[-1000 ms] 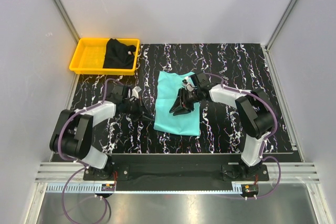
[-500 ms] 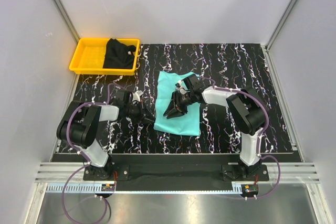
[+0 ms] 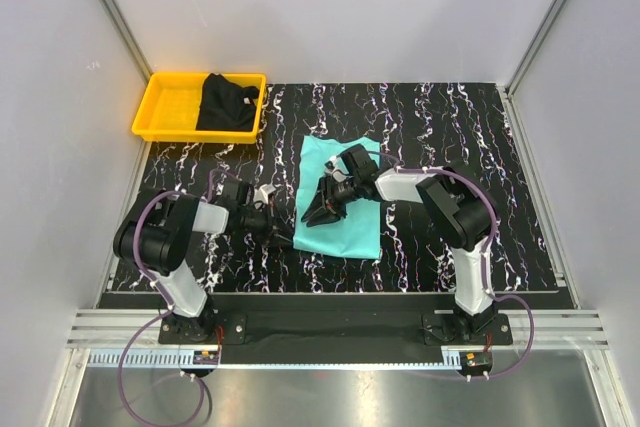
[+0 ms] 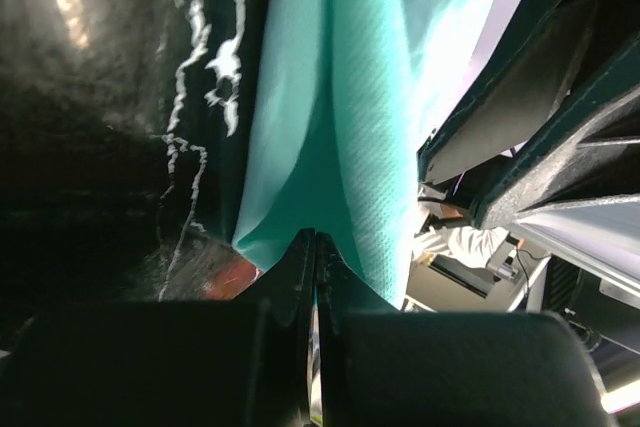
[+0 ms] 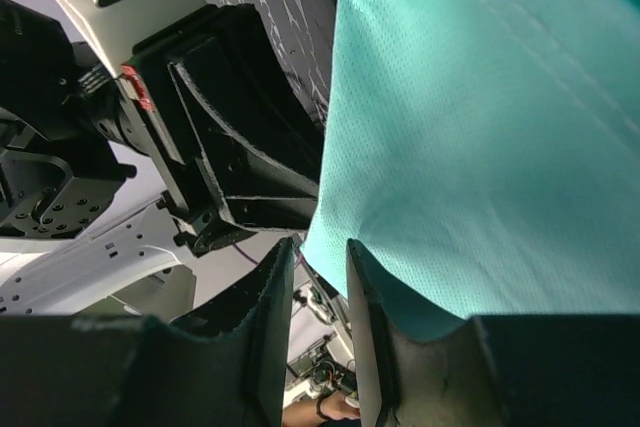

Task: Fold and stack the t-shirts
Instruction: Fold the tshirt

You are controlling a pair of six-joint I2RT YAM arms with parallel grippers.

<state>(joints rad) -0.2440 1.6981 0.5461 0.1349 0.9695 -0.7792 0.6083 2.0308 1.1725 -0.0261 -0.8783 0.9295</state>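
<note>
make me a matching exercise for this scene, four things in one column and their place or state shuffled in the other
Column one:
1 black t-shirt
2 turquoise t-shirt
3 left gripper
4 yellow tray

Column two:
a at the far left corner of the table
b lying in the tray
c spread on the table
d shut on a cloth edge

Pairs: 1-b, 2-c, 3-d, 4-a

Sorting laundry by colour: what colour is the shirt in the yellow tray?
Black t-shirt; top external view shows it best.
</note>
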